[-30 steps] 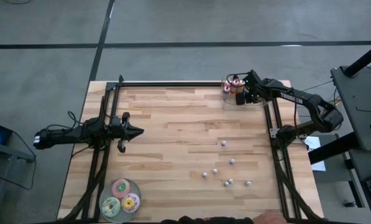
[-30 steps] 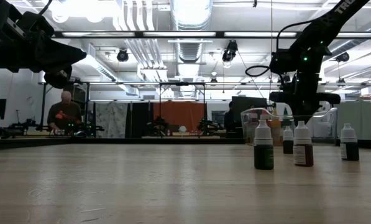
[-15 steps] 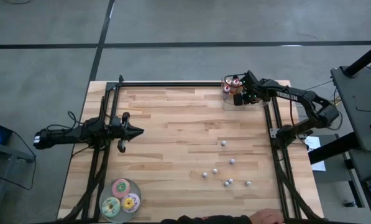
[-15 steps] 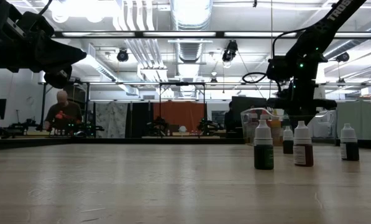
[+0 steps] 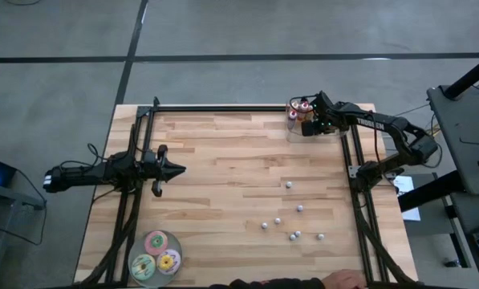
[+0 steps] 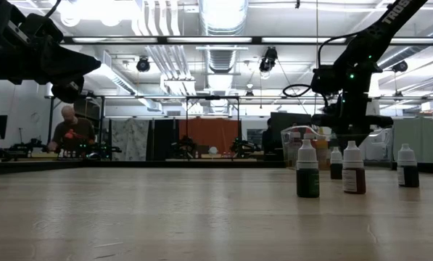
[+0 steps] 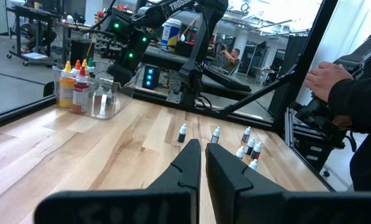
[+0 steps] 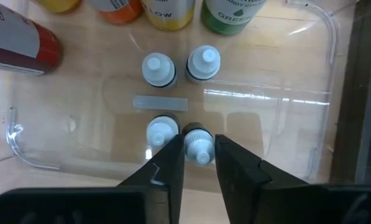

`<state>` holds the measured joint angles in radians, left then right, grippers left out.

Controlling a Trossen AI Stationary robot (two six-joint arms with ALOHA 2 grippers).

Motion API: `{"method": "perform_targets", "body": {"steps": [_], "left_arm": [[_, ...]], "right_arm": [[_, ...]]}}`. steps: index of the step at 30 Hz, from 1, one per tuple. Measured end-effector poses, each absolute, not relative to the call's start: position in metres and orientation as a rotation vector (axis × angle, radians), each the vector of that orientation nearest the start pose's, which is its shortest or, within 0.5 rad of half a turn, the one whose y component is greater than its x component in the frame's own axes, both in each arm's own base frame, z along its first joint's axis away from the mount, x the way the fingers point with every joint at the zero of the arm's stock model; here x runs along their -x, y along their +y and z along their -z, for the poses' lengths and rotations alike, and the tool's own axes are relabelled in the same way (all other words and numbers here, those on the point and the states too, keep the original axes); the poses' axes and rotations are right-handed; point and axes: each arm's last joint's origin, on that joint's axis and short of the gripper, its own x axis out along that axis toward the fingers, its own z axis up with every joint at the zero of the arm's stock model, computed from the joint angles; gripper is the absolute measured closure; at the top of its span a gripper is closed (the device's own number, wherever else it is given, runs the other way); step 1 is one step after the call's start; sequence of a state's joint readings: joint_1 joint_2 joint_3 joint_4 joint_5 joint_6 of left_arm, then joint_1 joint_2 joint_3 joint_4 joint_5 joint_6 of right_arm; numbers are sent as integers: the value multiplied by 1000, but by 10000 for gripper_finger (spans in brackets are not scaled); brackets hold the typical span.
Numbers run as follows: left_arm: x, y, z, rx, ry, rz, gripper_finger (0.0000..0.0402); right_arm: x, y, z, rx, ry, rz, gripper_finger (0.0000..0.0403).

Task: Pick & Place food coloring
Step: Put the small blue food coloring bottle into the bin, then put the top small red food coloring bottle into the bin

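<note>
Four tiny white-capped food coloring bottles stand upright in a clear container (image 8: pixel 284 93) at the table's far right (image 5: pixel 298 122). My right gripper (image 8: pixel 199 150) points steeply down into it, open. Its fingers stand on either side of one bottle (image 8: pixel 199 142), which rests on the container's floor beside another (image 8: pixel 162 130). Two more bottles (image 8: pixel 159 70) (image 8: pixel 204 62) stand farther in. Several loose bottles (image 5: pixel 294 221) stand on the table's near right. My left gripper (image 5: pixel 177 169) waits at the left, shut and level above the table.
Larger yellow, orange and green bottles (image 8: pixel 173 12) and a standing red one (image 8: pixel 23 40) crowd the container's far side. Three round discs (image 5: pixel 156 255) lie at the near left corner. A person's hand (image 5: pixel 347 281) shows at the near edge. Bare wood lies mid-table.
</note>
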<state>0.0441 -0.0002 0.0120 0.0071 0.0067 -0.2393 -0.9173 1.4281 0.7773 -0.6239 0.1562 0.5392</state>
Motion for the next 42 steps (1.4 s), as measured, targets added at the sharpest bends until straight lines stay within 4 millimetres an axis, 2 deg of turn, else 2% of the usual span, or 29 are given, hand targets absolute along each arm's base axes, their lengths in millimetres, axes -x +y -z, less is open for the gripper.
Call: {"method": "perform_targets", "body": {"steps": [10,15,30,37,42], "left_arm": [[-97,4,-168,238,-24,-35,402],[-97,4,-168,239,-23,-35,402],[-97,4,-168,239,-24,-35,402],[-97,4,-168,238,-24,-35,402],[-97,4,-168,238,-24,-35,402]], "right_arm": [[-143,-195,-172,-917,977,1256,286],[-142,-192,-179,-903,959,1249,276],[-132,-178,-214,-816,828,1212,273],[-132,-164,-232,-741,774,1141,273],[-134,-159,-235,-762,761,1061,271]]}}
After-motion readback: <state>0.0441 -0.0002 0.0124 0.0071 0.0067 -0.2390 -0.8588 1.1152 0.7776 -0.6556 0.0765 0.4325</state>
